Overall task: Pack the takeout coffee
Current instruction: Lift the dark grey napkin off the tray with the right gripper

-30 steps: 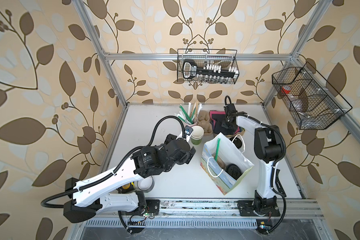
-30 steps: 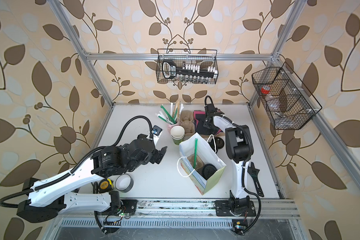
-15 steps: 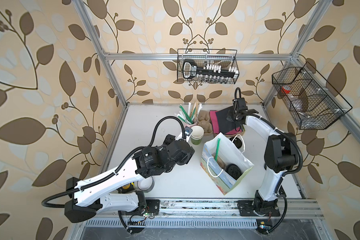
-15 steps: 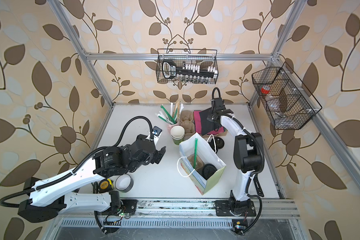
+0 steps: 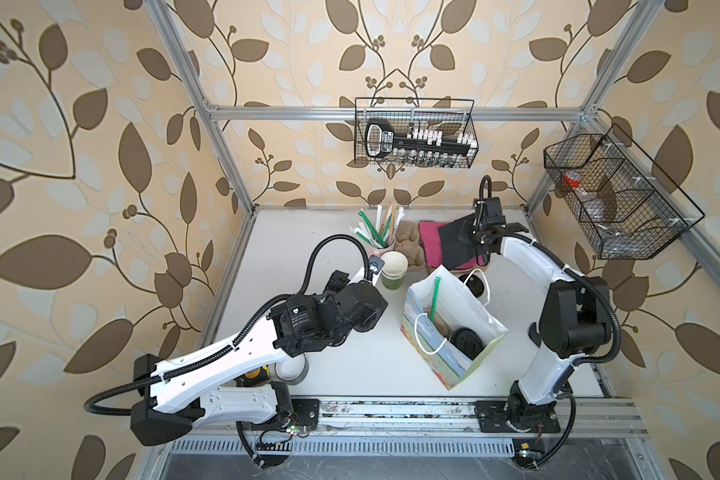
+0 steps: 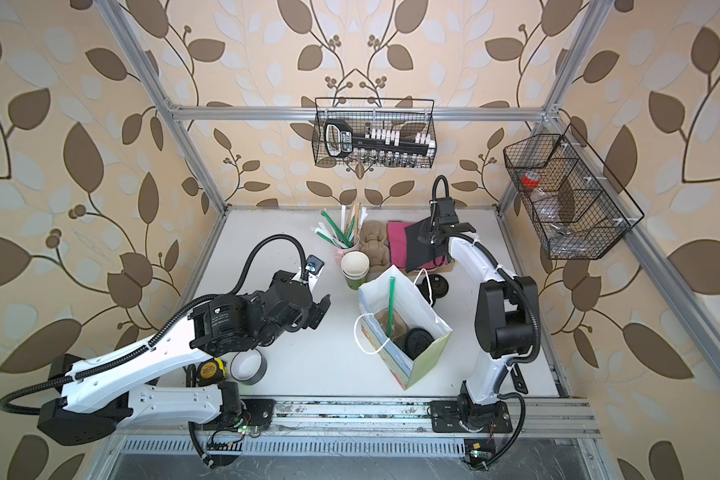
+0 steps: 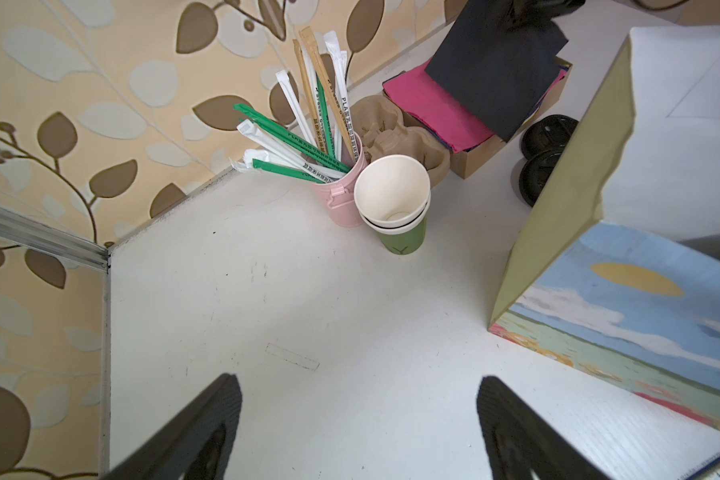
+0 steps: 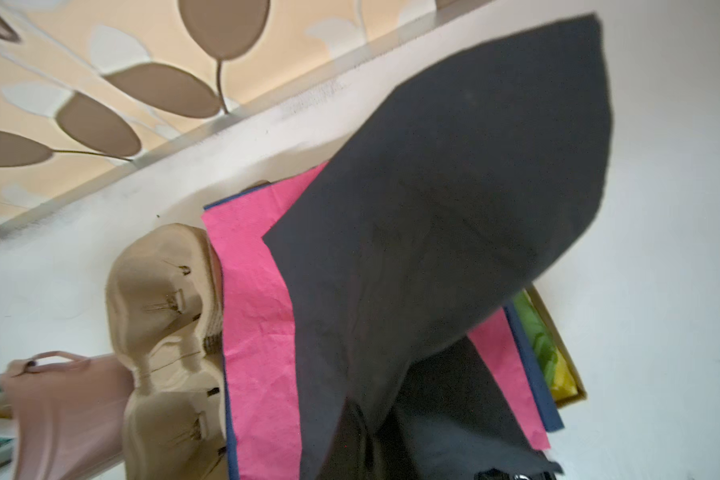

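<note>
The takeout coffee (image 5: 468, 341) stands inside the open paper bag (image 5: 454, 370); only its black lid (image 6: 418, 340) shows, next to a green straw and a brown carrier. My right gripper (image 5: 472, 239) hangs over the napkin box at the back, shut on a black napkin (image 8: 454, 208) that droops from it above the pink napkins (image 8: 258, 311). My left gripper (image 7: 358, 415) is open and holds nothing, high over bare table left of the bag. Its fingers (image 6: 319, 309) point toward the green cups in a top view.
A stack of lidless green cups (image 5: 393, 270) stands by a pink straw holder (image 7: 337, 199) and brown cup carriers (image 5: 410, 245). Loose black lids (image 7: 545, 137) lie behind the bag. A tape roll (image 5: 292, 368) and tape measure (image 6: 211, 370) sit near the left arm's base.
My right gripper has shut on the black napkin and lifted it off the pile, its elbow swinging out to the right. The left arm has barely shifted.
</note>
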